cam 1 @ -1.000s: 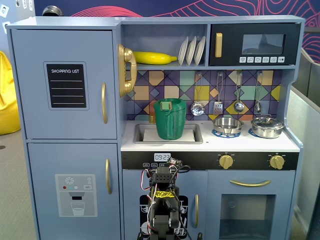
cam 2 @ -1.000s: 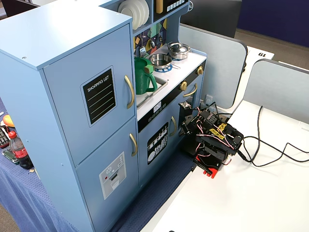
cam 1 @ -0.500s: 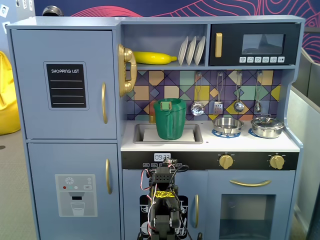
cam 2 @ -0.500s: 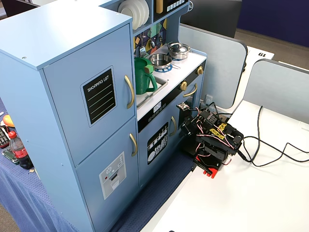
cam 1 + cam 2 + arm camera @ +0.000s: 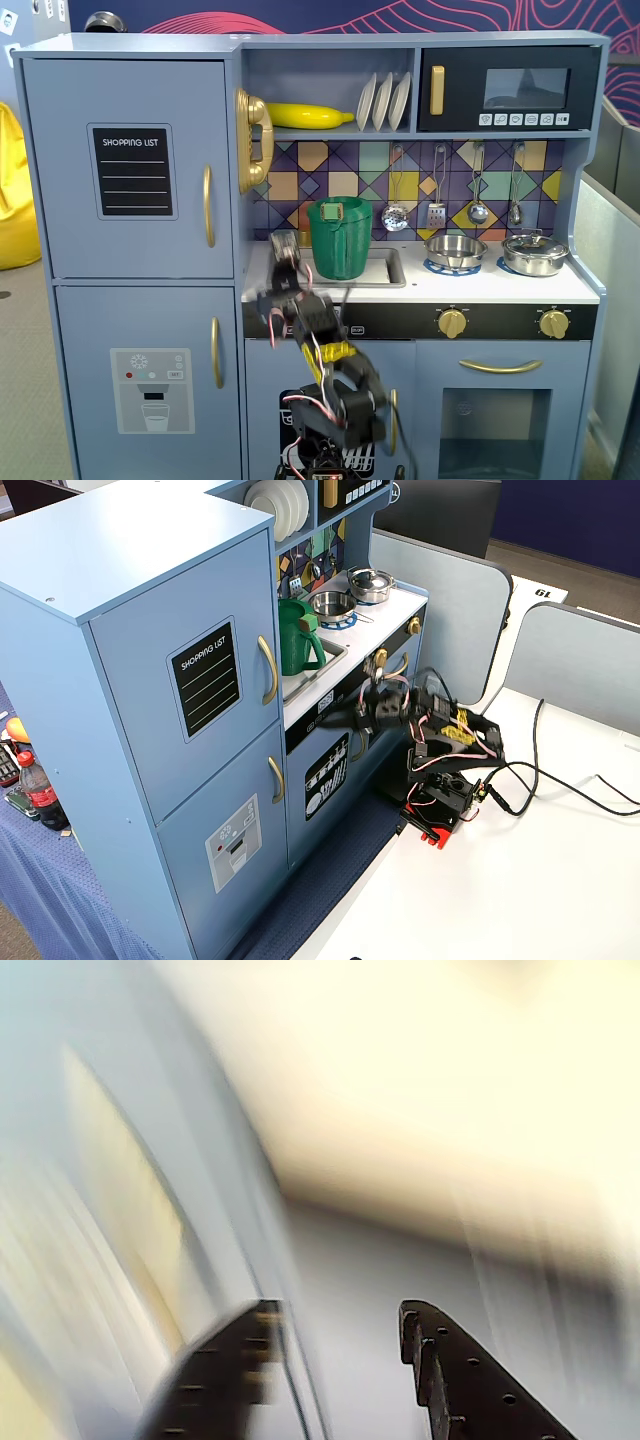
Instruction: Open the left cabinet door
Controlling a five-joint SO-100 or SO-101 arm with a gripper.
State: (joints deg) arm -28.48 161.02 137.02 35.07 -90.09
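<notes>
Blue toy kitchen behind, tool (image 5: 335,1335) parted, empty, near counter edge (image 5: 330,695).

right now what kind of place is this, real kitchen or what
Not a real kitchen: likely an office or lab demo space. A toy kitchen stands beside a white table with grey partition panels, and a small robot arm faces it.

Left cabinet door (image 5: 128,168) sat shut, flush with frame, chalkboard panel (image 5: 133,171) reading "SHOPPING LIST", gold handle (image 5: 208,206) vertical near right edge. Lower door with dispenser panel (image 5: 152,376) also shut. Gripper (image 5: 284,246) blurred, raised before counter edge, right of handle, apart from it, just beside green pitcher (image 5: 340,237) in sink.
</notes>
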